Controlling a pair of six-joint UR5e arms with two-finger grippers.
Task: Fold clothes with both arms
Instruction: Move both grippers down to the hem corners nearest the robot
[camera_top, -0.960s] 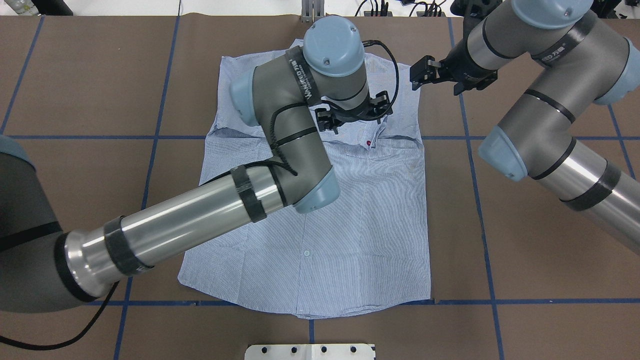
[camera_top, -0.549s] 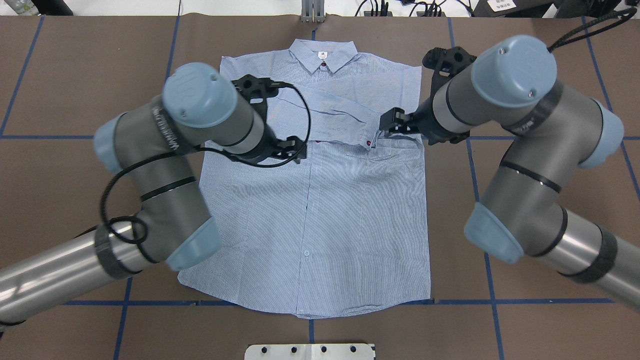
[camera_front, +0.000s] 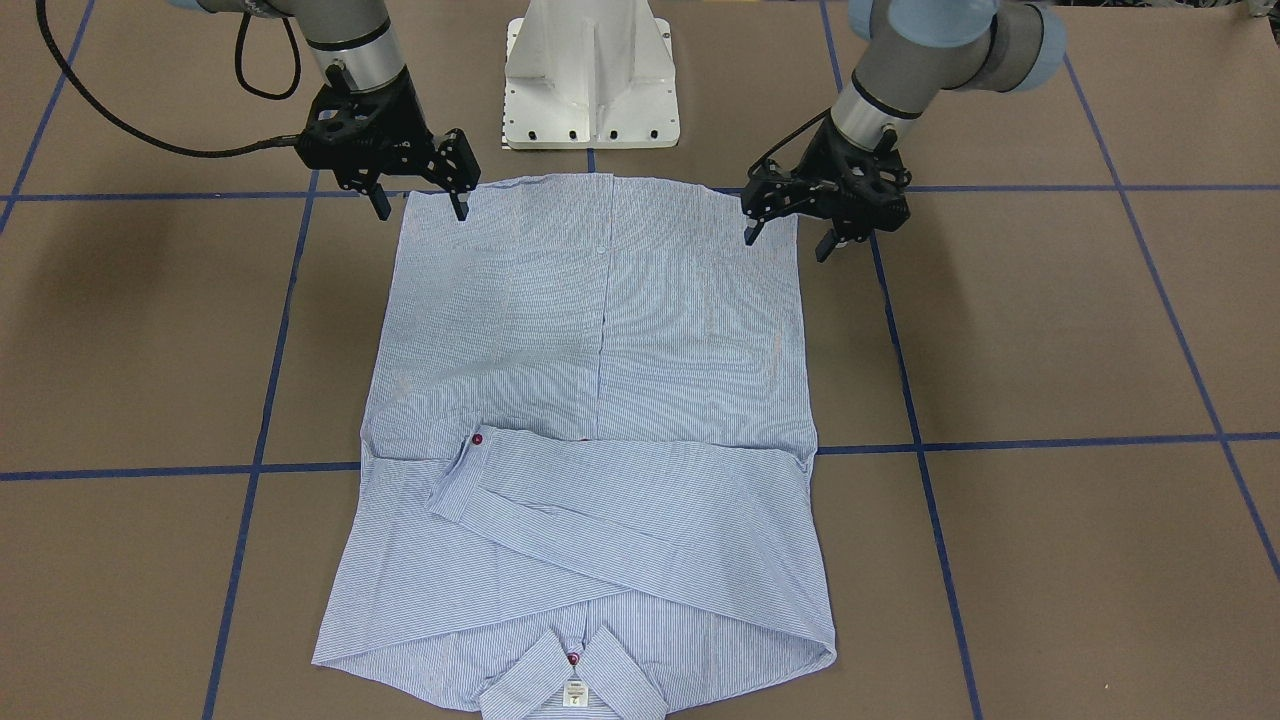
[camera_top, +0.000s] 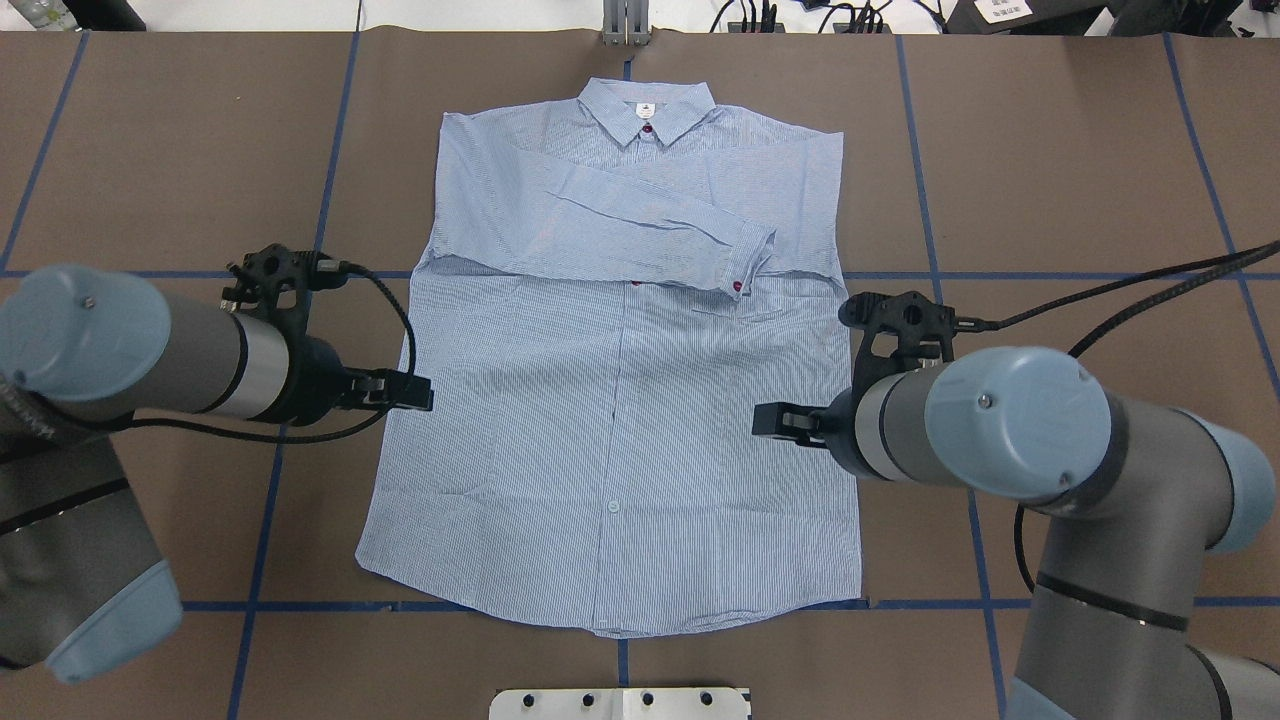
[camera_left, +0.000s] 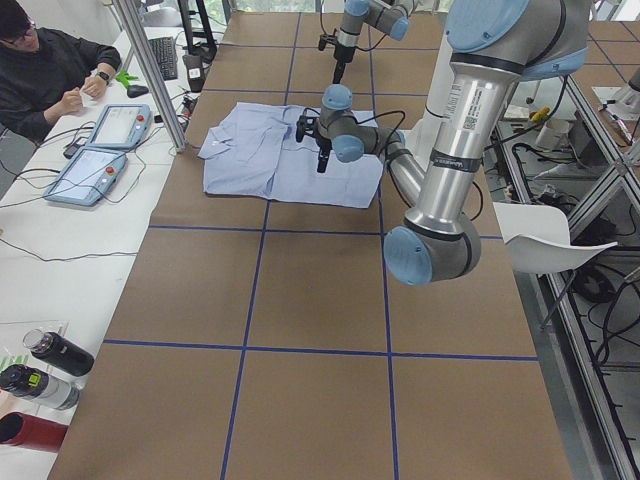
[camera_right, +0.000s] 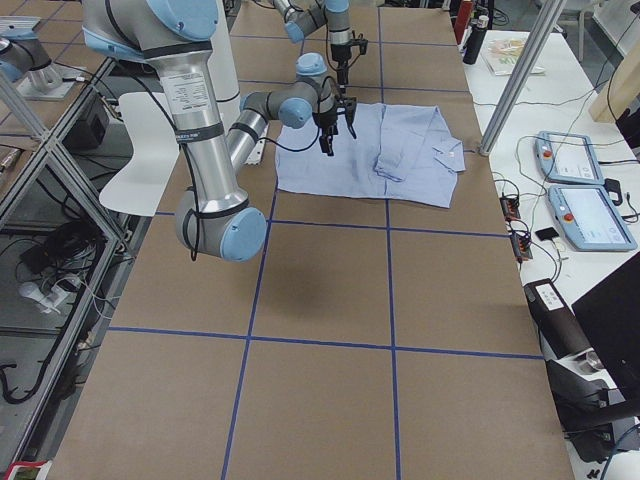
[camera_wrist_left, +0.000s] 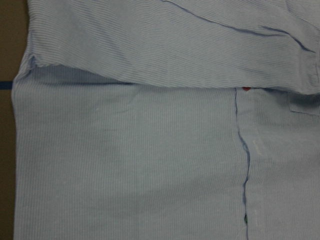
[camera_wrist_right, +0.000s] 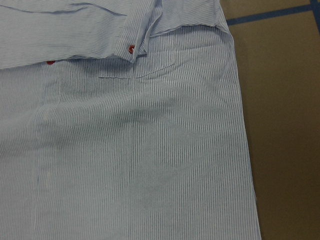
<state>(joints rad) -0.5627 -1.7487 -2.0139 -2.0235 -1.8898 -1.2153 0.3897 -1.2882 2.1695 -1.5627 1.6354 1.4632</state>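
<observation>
Pulled back, left pincer (camera_front: 785, 246) and right pincer (camera_front: 422, 213), jaws apart, flank the shirt (camera_front: 600, 330).

The black two-finger left gripper (camera_front: 787, 240), on its grey-silver tubular arm, left the folded sleeve's cuff (camera_top: 745, 255) on the chest of the light blue, finely striped button-up shirt (camera_top: 620, 450). It swung out across the shirt and drew back toward the robot, to the left side edge. The black right gripper (camera_front: 421, 210) came from beyond the right shoulder, past the cuff, back to the right side edge. The pointed shirt collar (camera_top: 645, 105), earlier covered by the left arm, lay uncovered.
</observation>
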